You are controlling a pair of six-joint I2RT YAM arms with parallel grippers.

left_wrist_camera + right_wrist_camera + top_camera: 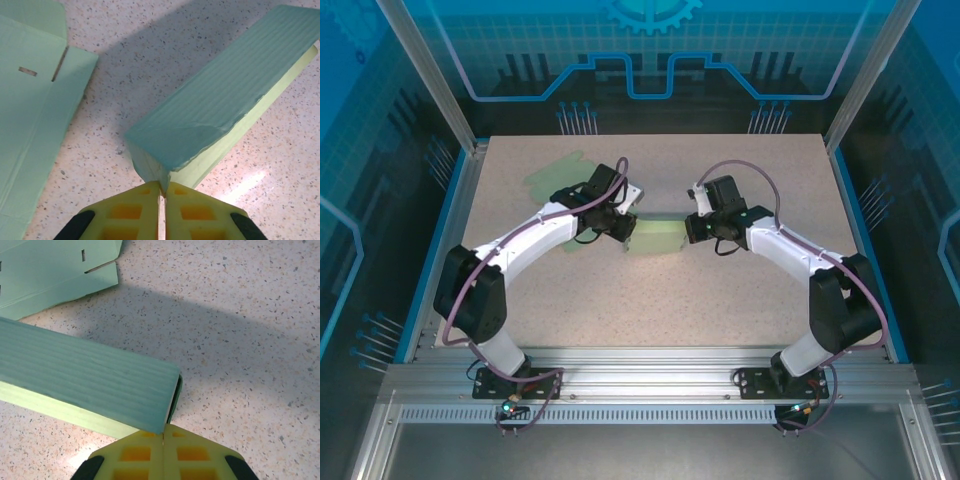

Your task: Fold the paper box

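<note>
- Above the middle of a speckled beige table (pixel 720 300), seen from the overhead camera, a pale green folded paper box (pixel 655 237), a long narrow block, is held crosswise in the air.
- Two white robot arms reach in from 6 o'clock and curve toward it; the left gripper (pixel 625 225) sits at the box's 9 o'clock end and the right gripper (pixel 690 228) at its 3 o'clock end.
- A flat pale green cardboard sheet (pixel 555 178), not folded up, lies on the table toward 10 o'clock from the box, apart from it.
- Left wrist camera: the left gripper (pixel 161 187) has its yellow fingers (pixel 125 212) pressed together on the near corner of the box (pixel 225 95), with a thin strip of paper pinched in the seam between them. The box runs away toward 2 o'clock, its ribbed top face darker than its lighter side. The flat sheet (pixel 35 125), with a small slot cut in it, lies toward 9 o'clock.
- Right wrist camera: the right gripper (pixel 164 432) is closed, its yellow fingers (pixel 197 455) meeting in a hairline seam just where the box's (pixel 85 380) lower corner ends. Whether paper is caught there cannot be told. The box stretches toward 9 o'clock, and the flat sheet (pixel 55 270) lies at 11 o'clock.
</note>
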